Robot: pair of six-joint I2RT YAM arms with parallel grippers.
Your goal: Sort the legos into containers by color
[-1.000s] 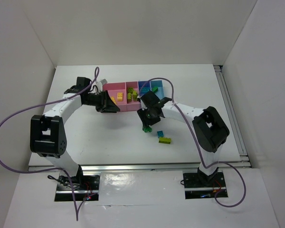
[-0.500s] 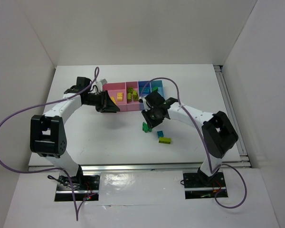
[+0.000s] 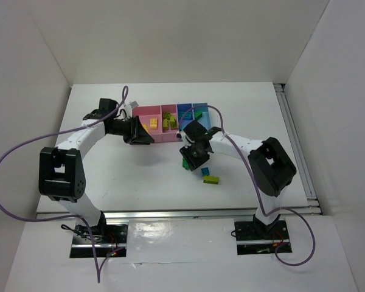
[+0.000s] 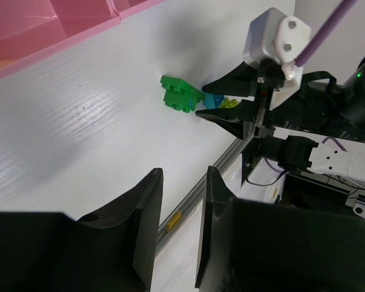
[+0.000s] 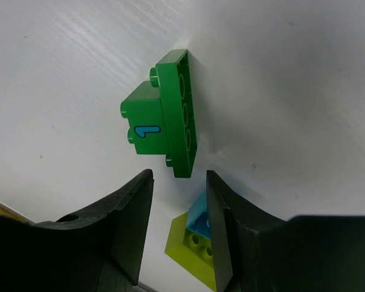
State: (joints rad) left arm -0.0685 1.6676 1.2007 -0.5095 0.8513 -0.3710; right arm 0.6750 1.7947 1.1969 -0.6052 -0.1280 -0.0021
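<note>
The right gripper [image 5: 177, 182] hangs over the green brick [image 5: 167, 115], fingers [image 5: 131, 231] apart. It should drop straight down so both fingers hug its sides.

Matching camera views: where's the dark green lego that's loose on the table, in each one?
Top external: green lego at centre, slightly below the middle.
Left wrist: upper middle.
Right wrist: centre, slightly high.
Shared landmark: the cyan lego beside it, seen in all three.
</note>
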